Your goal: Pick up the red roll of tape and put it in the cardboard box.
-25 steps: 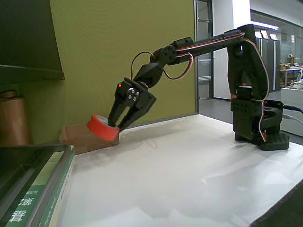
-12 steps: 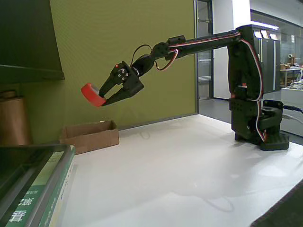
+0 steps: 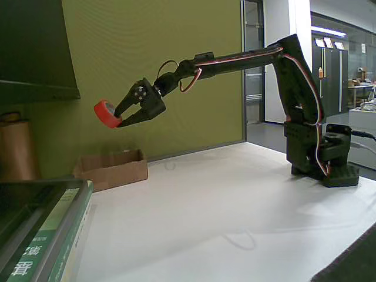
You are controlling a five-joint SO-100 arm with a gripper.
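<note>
Red roll of tape (image 3: 106, 113) — gripped in the hand (image 3: 120, 117) — hangs high above the cardboard box (image 3: 111, 168), which lies directly below.

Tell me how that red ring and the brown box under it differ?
The red roll of tape is round and bright; the cardboard box is rectangular and dull brown. The tape hangs in the air, clamped in the gripper; the box rests on the table. The tape looks smaller than the box.
</note>
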